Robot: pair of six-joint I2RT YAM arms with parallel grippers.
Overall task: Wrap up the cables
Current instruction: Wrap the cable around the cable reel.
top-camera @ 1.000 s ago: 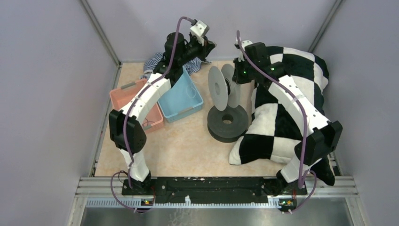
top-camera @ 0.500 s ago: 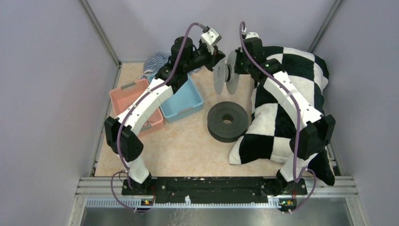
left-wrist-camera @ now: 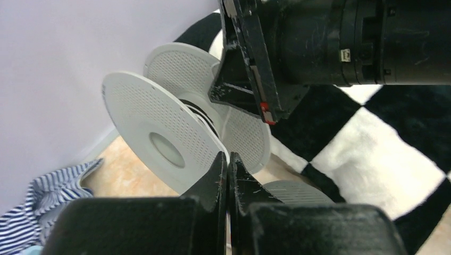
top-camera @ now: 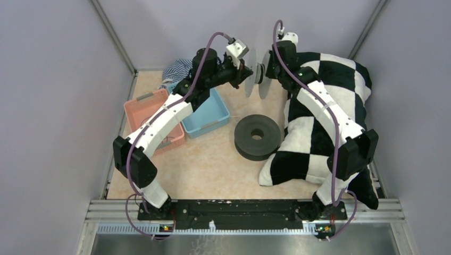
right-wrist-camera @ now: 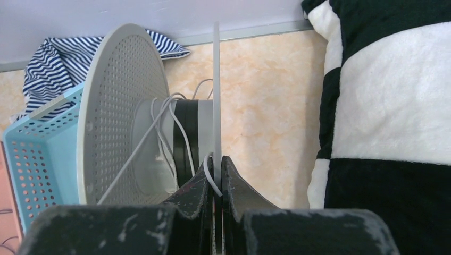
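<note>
A white spool (top-camera: 254, 74) is held in the air near the back wall. The white cable (right-wrist-camera: 159, 127) is wound round its hub, which has a black band. My right gripper (right-wrist-camera: 215, 159) is shut on the rim of one flange (right-wrist-camera: 216, 79), with a loop of white cable pinched beside it. One white strand runs straight from the hub across the other flange (right-wrist-camera: 114, 106). My left gripper (left-wrist-camera: 228, 156) is shut, its tips at the rim of that flange (left-wrist-camera: 159, 133). I cannot tell whether it pinches anything.
A black ring-shaped base (top-camera: 257, 136) lies mid-table. A large black-and-white checked pillow (top-camera: 319, 122) fills the right side. A blue basket (top-camera: 205, 114) and a pink basket (top-camera: 146, 109) stand at the left, with striped cloth (top-camera: 175, 69) behind them. Walls close in behind.
My right gripper has lifted the spool off the black base and carried it up and back. My left gripper has swung right to meet the spool's flange.
</note>
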